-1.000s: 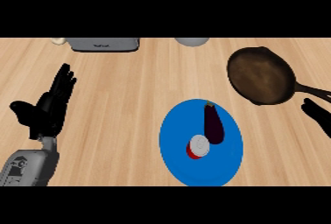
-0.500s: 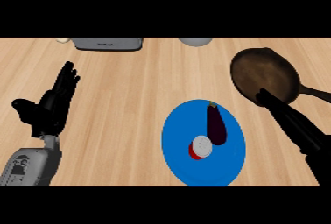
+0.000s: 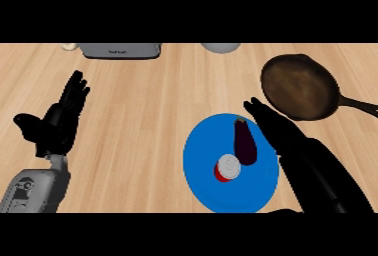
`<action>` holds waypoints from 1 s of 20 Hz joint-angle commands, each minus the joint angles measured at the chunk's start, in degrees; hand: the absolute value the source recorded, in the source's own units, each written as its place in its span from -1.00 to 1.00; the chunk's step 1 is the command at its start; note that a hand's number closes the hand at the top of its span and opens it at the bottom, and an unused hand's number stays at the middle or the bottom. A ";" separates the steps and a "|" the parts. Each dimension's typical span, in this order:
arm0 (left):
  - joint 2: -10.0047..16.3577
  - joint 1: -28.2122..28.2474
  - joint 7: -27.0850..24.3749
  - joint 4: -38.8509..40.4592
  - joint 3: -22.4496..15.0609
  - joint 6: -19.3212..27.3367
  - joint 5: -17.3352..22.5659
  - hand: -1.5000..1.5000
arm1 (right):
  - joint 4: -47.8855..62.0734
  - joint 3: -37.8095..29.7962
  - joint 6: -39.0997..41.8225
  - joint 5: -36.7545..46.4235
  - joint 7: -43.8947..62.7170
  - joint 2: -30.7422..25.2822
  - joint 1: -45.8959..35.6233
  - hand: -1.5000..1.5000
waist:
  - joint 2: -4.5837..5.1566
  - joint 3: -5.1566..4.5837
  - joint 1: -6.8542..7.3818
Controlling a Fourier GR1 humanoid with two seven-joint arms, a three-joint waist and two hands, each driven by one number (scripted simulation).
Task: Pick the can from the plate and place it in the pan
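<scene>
A small red can with a white top [image 3: 227,168] stands on the blue plate [image 3: 203,175], next to a dark purple eggplant [image 3: 244,141]. The brown pan [image 3: 299,86] lies at the back right, its handle pointing right. My right hand [image 3: 284,134] is open, its fingers straight and stretched over the plate's right edge, beside the eggplant and to the right of the can. My left hand [image 3: 55,122] rests open at the left, fingers up, well away from the plate.
A grey appliance [image 3: 120,49] sits at the counter's back edge, with a pale round object [image 3: 221,47] to its right and a small one [image 3: 69,46] to its left. Bare wooden counter lies between my left hand and the plate.
My right hand has come in from the right edge and moved left and forward, over the plate's right rim. The left hand stays still.
</scene>
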 commanded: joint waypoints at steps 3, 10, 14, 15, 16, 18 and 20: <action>0.22 3.72 2.06 -4.98 0.41 -0.15 0.03 0.00 | 0.90 0.68 2.63 5.73 7.86 3.58 1.75 -1.00 | -0.21 0.07 -0.21; -0.44 -1.55 -0.15 1.22 1.54 -1.67 -0.32 0.00 | 8.60 -1.37 8.00 3.73 2.25 7.40 3.81 -1.00 | 0.01 0.06 -0.38; 0.74 -1.17 2.19 0.32 3.05 -2.38 -0.12 0.00 | 8.97 0.84 8.23 7.14 -1.89 9.04 9.44 -1.00 | -0.01 0.08 -0.44; -0.11 -0.65 4.67 -1.81 1.41 -0.96 -1.72 0.00 | 9.00 0.48 8.97 6.86 -1.03 10.05 9.29 -1.00 | -0.04 0.09 -0.38; -0.23 3.76 -0.06 -3.00 2.07 -2.31 -0.81 0.00 | 9.53 1.17 10.54 6.31 -0.49 10.61 8.12 -1.00 | -0.05 0.07 -0.14; -2.28 0.79 1.51 -1.69 1.19 -0.50 -1.81 0.00 | 15.11 0.65 9.65 8.21 -5.49 12.15 8.96 -1.00 | 0.02 0.09 -0.27; -2.84 -0.68 -4.13 5.17 1.74 -1.15 -3.00 0.00 | 15.11 1.60 11.26 9.83 -3.80 14.53 8.22 -1.00 | 0.08 0.06 -0.47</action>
